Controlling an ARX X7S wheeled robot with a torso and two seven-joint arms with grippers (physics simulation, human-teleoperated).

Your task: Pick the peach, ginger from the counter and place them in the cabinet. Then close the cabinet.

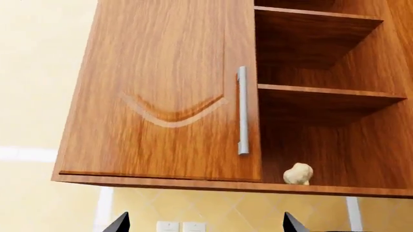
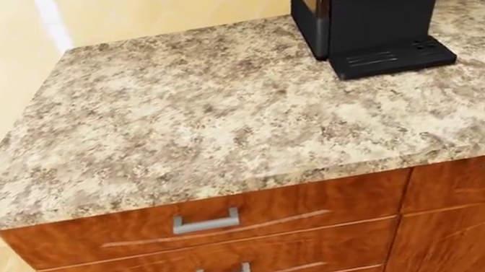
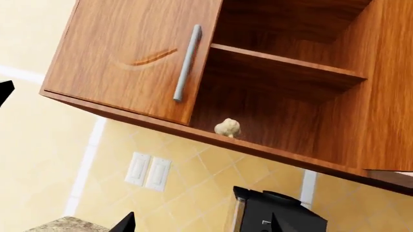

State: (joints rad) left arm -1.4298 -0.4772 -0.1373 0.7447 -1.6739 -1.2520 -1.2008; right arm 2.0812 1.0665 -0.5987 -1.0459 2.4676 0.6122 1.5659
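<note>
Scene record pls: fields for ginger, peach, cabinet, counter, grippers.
ginger: on the cabinet's bottom shelf, near the front edge
peach: not in any view
cabinet: one door shut, the side holding the ginger open; upper shelves bare where visible
counter: holds only a coffee machine
left gripper: jaws apart, nothing between them
right gripper: jaws apart, nothing between them

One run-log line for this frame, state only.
pale knobby ginger: on wooden cabinet bottom shelf | peach: not visible | one door shut, other side open | speckled stone counter: black coffee machine
</note>
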